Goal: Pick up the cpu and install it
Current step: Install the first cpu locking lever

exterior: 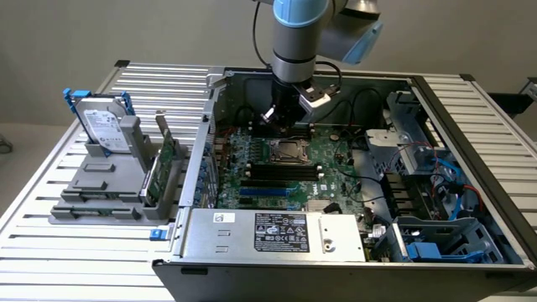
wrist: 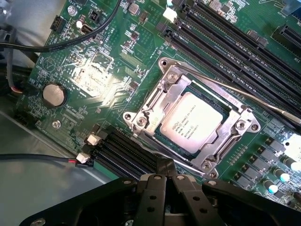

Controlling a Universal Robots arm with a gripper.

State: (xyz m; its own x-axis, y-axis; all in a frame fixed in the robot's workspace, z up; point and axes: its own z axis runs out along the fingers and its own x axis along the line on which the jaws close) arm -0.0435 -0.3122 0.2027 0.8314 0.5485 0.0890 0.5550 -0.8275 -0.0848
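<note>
The cpu [wrist: 196, 120] lies flat in the metal socket [wrist: 141, 121] on the green board [wrist: 47, 70]. The gripper [wrist: 164, 167] hangs close beside the socket's edge, its fingers pressed together and holding nothing.

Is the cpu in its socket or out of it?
In: the cpu lies flat inside the metal socket frame on the green motherboard.
</note>
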